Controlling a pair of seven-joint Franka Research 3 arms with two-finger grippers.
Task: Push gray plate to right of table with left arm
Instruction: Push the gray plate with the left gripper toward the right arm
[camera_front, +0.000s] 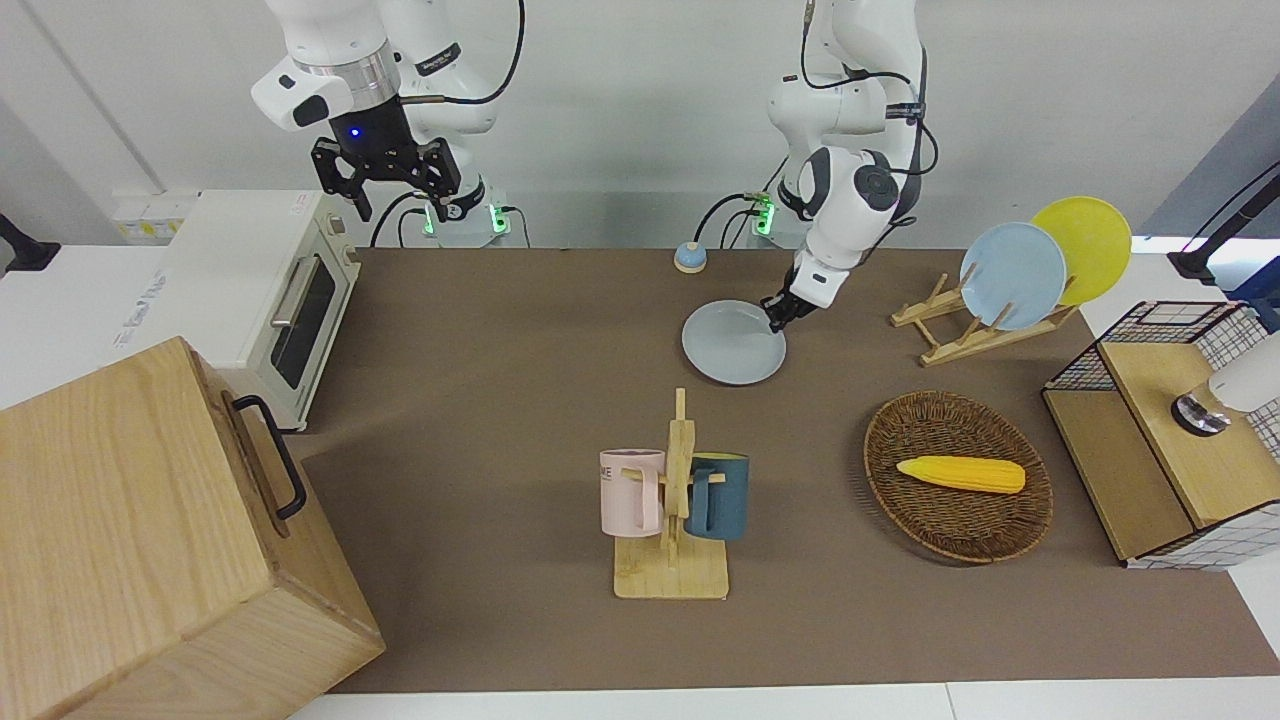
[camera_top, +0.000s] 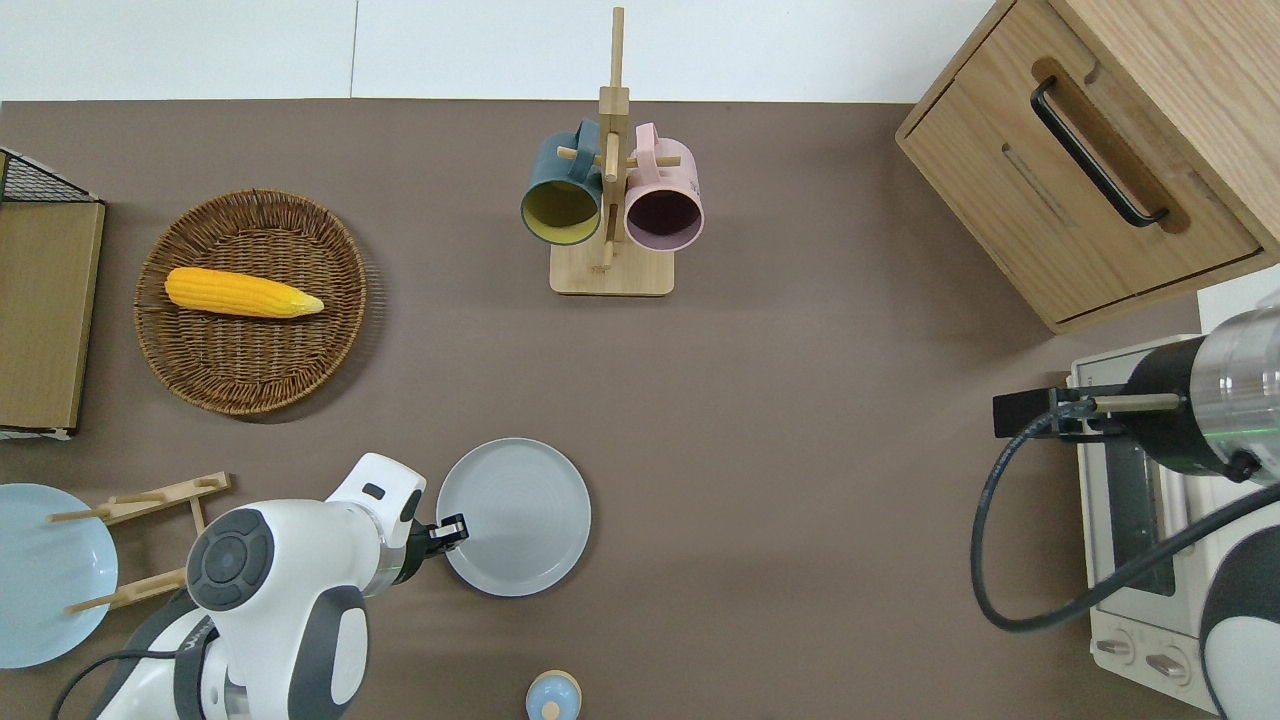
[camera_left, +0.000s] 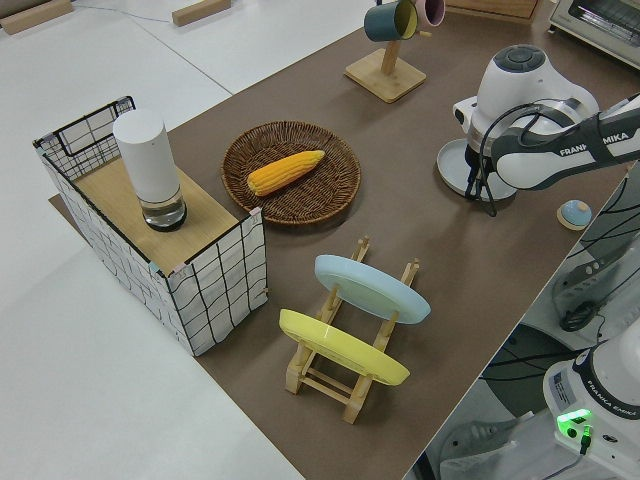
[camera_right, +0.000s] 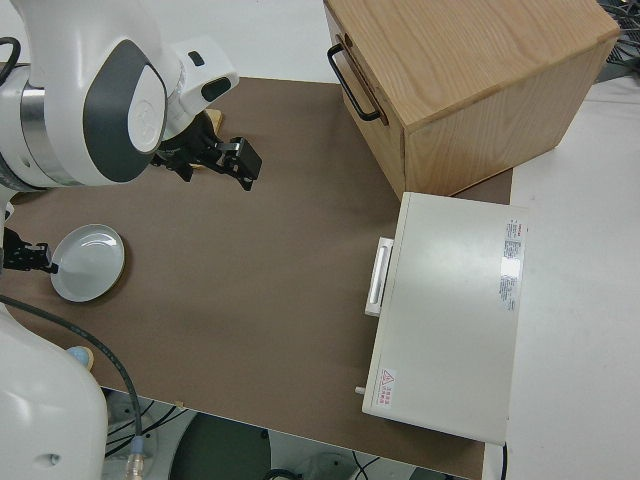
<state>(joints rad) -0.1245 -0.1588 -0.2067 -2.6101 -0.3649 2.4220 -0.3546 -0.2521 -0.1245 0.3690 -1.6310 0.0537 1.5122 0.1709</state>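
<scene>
The gray plate (camera_front: 733, 343) lies flat on the brown table (camera_front: 500, 330), nearer to the robots than the mug rack. It also shows in the overhead view (camera_top: 515, 517), the left side view (camera_left: 455, 165) and the right side view (camera_right: 88, 262). My left gripper (camera_front: 778, 318) is low at the table, shut, with its tip against the plate's rim on the side toward the left arm's end (camera_top: 452, 528). My right gripper (camera_front: 400, 205) is open, empty and parked.
A mug rack (camera_front: 672, 500) with two mugs stands mid-table. A wicker basket (camera_front: 957, 490) with corn, a plate rack (camera_front: 975, 330) with sky-blue and yellow plates, and a wire box (camera_front: 1170, 430) sit toward the left arm's end. A blue bell (camera_top: 552, 697), a toaster oven (camera_front: 260, 290), a wooden cabinet (camera_front: 150, 540).
</scene>
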